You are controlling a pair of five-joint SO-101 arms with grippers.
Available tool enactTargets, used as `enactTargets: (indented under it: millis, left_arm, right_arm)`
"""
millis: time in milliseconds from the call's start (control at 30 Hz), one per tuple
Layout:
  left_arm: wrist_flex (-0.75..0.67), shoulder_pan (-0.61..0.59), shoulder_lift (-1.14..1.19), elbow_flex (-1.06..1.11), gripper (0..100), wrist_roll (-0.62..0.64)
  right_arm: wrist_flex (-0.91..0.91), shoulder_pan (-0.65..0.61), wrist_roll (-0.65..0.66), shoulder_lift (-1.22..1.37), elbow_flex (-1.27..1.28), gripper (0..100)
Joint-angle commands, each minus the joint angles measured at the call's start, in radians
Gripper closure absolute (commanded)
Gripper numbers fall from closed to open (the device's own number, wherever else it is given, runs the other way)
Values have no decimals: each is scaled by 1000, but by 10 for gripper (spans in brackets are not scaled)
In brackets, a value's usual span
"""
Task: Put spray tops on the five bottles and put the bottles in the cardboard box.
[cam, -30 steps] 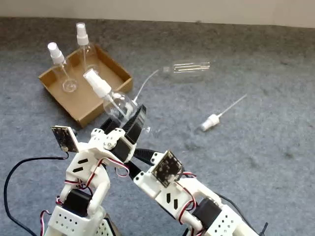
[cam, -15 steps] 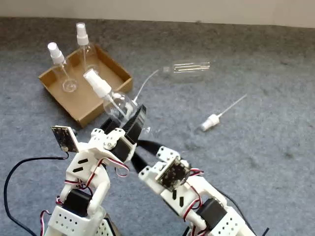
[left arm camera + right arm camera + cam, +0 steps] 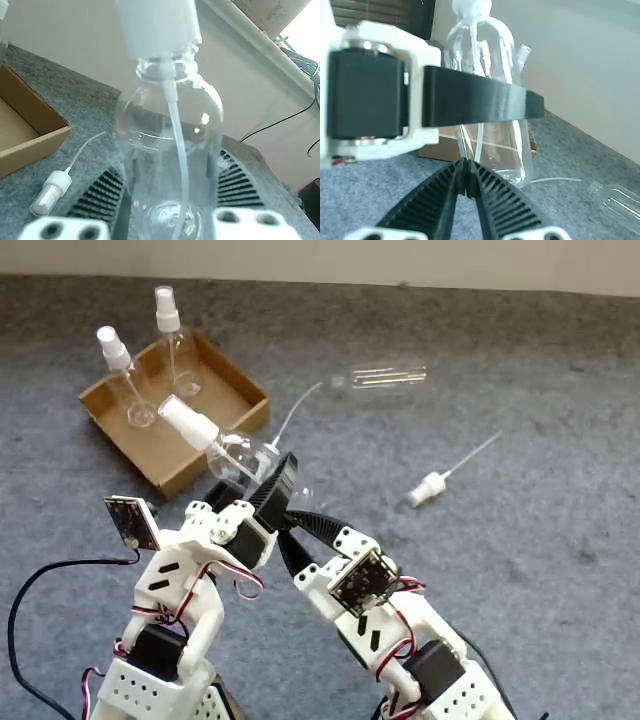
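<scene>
Jaws of the right gripper [image 3: 466,174] are pressed together with nothing between them, the tips close by the left gripper [image 3: 170,172]; whether the two touch I cannot tell. Just beyond, the left gripper clamps the held bottle [image 3: 170,125] low on its clear body, one black finger on each side. A white spray top [image 3: 156,22] sits on this bottle's neck, its thin tube running down inside the glass. From above, the held bottle leans away from the arms toward the box [image 3: 108,408], so that its top points over the box's near wall. Beside the left gripper, on the grey mat [image 3: 520,570], lies a loose top [image 3: 50,192] whose tube stretches away from the box corner. The box is open and shallow, and two bottles stand upright inside it, one nearer [image 3: 128,388] and one at the far side [image 3: 175,345], both capped with spray tops. Off to the right, well apart from the box, a second loose top [image 3: 430,486] lies on the mat with its tube pointing away. Farthest out, an uncapped bottle [image 3: 385,377] lies on its side.
</scene>
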Motion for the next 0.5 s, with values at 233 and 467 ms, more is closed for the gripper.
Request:
enactTargets:
  millis: [233, 467]
  left_arm:
    - [-17, -10, -8, 16, 944, -14]
    - [-20, -140, -8, 1, 947, -9]
  right_arm:
    - [-4, 124, 11, -15, 110, 987]
    - [1, 97, 9, -15, 110, 987]
